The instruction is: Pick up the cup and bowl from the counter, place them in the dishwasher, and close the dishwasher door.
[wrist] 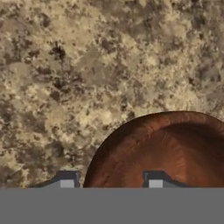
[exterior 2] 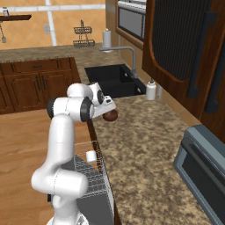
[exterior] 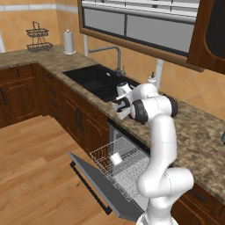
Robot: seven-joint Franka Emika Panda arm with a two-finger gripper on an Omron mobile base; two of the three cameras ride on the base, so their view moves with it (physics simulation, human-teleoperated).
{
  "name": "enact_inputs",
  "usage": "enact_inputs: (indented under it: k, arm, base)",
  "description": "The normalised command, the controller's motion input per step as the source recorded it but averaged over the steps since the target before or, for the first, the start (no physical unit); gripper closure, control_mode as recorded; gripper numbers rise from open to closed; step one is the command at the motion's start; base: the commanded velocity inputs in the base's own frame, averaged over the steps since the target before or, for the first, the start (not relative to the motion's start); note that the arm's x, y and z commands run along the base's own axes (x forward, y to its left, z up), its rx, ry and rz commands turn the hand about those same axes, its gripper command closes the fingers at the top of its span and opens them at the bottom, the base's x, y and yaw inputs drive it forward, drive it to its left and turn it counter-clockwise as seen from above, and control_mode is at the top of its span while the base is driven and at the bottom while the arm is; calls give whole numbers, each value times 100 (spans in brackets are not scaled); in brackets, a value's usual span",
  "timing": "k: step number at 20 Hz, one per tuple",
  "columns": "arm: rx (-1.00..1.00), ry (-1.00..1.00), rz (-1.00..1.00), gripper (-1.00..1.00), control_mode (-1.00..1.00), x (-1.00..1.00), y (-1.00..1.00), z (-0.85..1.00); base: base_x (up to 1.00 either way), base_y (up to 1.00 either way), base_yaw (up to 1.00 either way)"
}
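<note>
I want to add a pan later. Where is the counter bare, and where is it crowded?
Bare: the counter between the bowl and the microwave. Crowded: by the sink, where the soap bottle, bowl and gripper sit close.

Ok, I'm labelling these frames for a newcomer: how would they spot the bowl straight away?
Start at the black sink set in the granite counter. Move along the counter's front edge towards the open dishwasher; the bowl sits there under the robot's hand. It is small, round and glossy reddish-brown, unlike the tall white soap bottle near the wall.
</note>
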Motion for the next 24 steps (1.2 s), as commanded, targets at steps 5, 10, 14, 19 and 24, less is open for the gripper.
enact_inputs:
  k: [5, 10, 14, 19, 24]
  arm:
    - [0, -3, 0, 100, -100, -54, 0, -3]
    - [0, -12, 0, 100, -100, -98, 2, 1]
    - [1, -12, 0, 100, -100, -100, 17, 1]
    - [0, -2, 0, 100, -100, -100, 58, 0]
    - [0, 0, -1, 100, -100, -100, 87, -12]
  base:
    - [0, 0, 0]
    - [0, 0, 0]
    - [0, 0, 0]
    - [0, 0, 0]
    - [0, 0, 0]
